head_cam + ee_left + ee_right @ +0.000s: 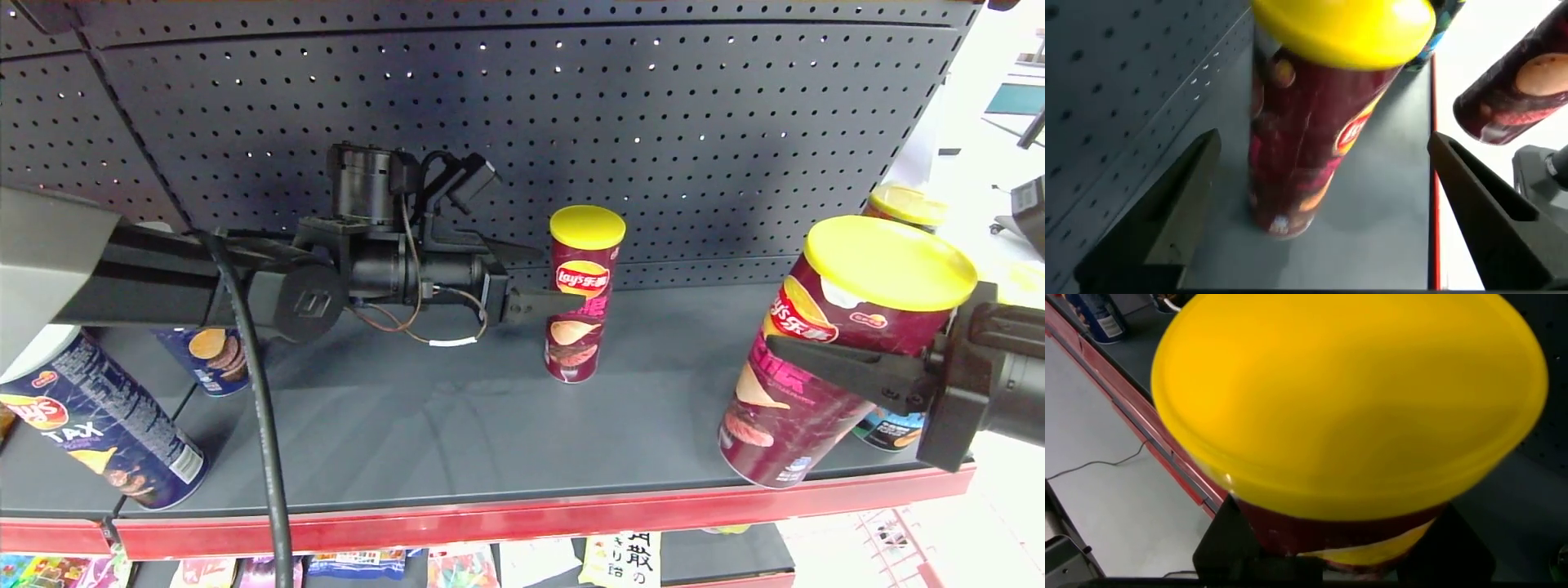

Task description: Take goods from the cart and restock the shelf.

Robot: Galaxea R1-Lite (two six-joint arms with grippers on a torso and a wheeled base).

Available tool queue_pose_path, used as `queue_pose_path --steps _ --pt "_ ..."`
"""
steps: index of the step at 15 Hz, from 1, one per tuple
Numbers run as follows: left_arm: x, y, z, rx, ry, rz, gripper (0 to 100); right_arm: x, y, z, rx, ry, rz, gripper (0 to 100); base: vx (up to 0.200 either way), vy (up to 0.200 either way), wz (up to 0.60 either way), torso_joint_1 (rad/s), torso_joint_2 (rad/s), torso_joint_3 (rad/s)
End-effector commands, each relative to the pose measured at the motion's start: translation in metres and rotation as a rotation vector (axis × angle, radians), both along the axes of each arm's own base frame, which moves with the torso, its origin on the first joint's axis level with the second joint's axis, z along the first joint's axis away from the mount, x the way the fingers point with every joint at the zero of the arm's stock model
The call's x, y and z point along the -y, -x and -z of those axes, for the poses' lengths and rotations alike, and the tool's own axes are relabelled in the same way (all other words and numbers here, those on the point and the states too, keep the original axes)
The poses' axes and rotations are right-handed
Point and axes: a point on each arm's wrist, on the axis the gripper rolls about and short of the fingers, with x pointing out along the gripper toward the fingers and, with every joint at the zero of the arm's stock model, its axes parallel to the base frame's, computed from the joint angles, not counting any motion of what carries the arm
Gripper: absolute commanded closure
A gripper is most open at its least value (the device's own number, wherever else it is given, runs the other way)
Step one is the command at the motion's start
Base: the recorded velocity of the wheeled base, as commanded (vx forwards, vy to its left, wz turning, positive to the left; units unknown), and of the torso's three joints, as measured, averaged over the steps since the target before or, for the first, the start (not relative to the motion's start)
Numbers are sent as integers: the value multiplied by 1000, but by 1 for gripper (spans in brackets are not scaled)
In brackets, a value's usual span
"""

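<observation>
- The held can [775,441] is hiding the right gripper's [808,353] far finger and most of a yellow-lidded can [904,204] behind it. I cannot tell whether its base is touching the shelf [424,433].
- The left arm is covering parts of a back blue can [214,355] and a nearer blue can [102,420].
- The right gripper is clamping the held can, tilted, at the shelf's front right edge.
- The left gripper [563,282] is lying level, its fingers [1167,220] standing spread on either side of the standing can [581,327] mid-shelf, with gaps showing.
</observation>
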Motion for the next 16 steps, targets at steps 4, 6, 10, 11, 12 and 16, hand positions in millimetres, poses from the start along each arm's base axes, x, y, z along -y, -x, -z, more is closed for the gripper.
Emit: queue_pose_path --steps 4,6,10,11,12,16 --pt "17 -9 14 -15 -6 34 0 2 3 -2 12 -6 4 100 0 0 0 0 0 0" --pt "21 -16 16 -9 -1 37 0 4 5 0 9 -4 7 100 0 0 0 0 0 0" --pt "34 -20 16 6 9 66 0 6 8 -2 19 -11 10 100 0 0 0 0 0 0" --pt "36 -23 17 10 11 66 0 6 8 -2 19 -11 10 100 0 0 0 0 0 0" --pt "37 -25 15 18 16 66 0 6 8 -1 18 -10 10 100 0 0 0 0 0 0" --pt "37 -26 16 19 15 60 100 6 8 -1 18 -10 10 100 0 0 0 0 0 0"
